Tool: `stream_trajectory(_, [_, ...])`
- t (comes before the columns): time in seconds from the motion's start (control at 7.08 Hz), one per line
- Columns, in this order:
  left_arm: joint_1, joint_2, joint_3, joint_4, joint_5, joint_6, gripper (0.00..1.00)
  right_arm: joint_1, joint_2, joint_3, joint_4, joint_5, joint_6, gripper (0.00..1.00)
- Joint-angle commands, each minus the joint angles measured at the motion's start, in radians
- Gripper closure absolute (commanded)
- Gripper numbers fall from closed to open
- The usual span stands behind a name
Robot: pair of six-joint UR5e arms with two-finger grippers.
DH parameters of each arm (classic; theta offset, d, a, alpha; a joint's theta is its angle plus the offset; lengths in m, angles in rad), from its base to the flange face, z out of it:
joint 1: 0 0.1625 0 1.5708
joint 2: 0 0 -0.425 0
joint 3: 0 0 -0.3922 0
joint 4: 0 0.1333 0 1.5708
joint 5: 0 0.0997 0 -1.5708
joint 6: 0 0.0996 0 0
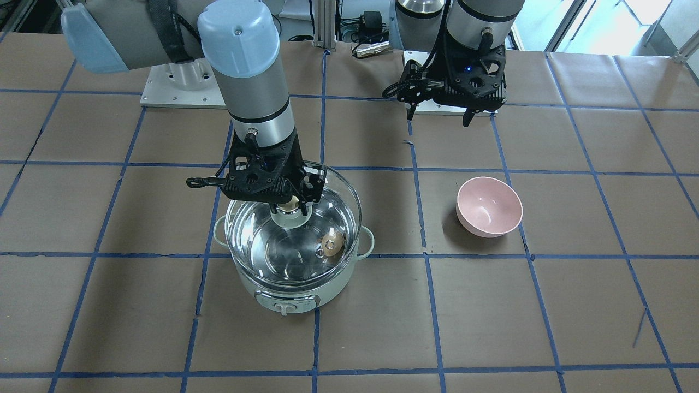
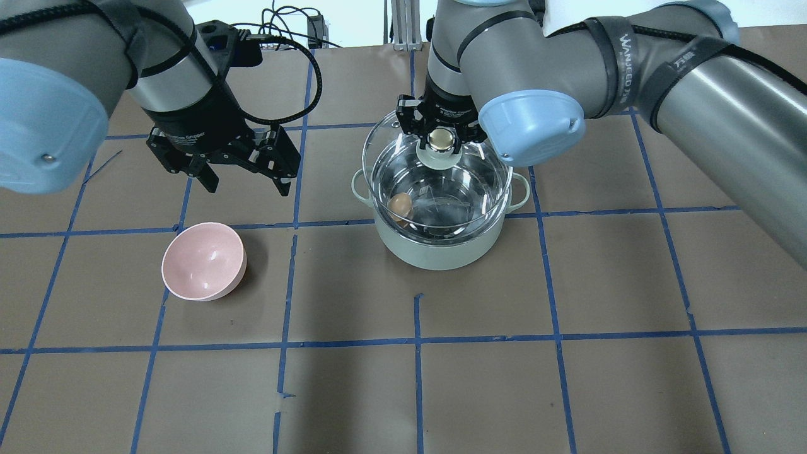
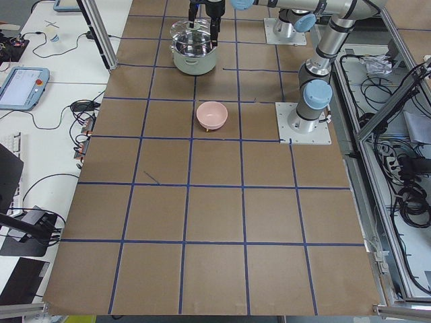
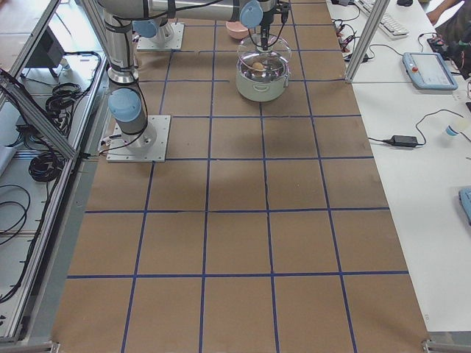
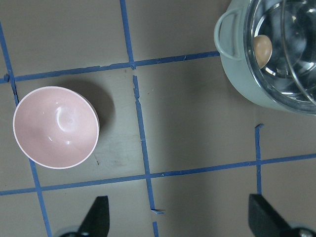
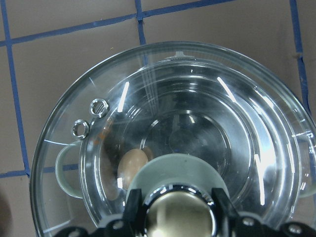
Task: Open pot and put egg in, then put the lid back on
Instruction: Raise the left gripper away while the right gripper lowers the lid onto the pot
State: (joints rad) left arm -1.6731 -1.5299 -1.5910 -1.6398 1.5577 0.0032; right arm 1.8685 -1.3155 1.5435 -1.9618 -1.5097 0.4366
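The right end effector [image 2: 441, 140] clamps both fingers on the shiny knob [image 6: 178, 217] of the clear glass lid [image 1: 333, 185] and holds it level above the mint-green pot [image 2: 441, 255], the wrist pointing straight down. The lid's rim hangs clear of the pot's rim, and in the right wrist view the pot's round steel interior shows through the glass as a smaller circle inside the lid's edge. Two small metal vent rings [image 6: 89, 117] sit near the lid's edge on one side.

The light-brown egg [image 2: 400, 204] lies on the steel floor of the pot, against the wall on the side toward the pink bowl [image 2: 203, 261] and close to one loop handle [image 5: 226, 30]. The pot stands upright on the brown counter [image 2: 567, 284], which is marked off in blue tape squares. Its control knob [image 1: 286, 304] faces away from the robot.

The left end effector [image 2: 247, 186] hangs above the counter with its fingers spread wide and nothing between them. Its wrist camera looks down on the bowl and one edge of the pot. The bowl rests upright on the counter, well apart from the pot.
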Motion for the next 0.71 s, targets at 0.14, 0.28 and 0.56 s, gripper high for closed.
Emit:
stream_trajectory(0.14, [0.001,0.002,0.009,0.002,-0.002,0.001,0.0,0.011,0.013,0.018,-0.002,-0.001,-0.009,0.52])
stream_trajectory(0.28, [0.001,0.002,0.011,0.002,-0.001,0.0,0.0,0.011,0.016,0.029,0.0,-0.001,-0.024,0.52])
stream_trajectory(0.56, [0.001,0.002,0.014,0.0,-0.005,0.001,0.0,0.011,0.018,0.044,-0.003,-0.001,-0.067,0.52])
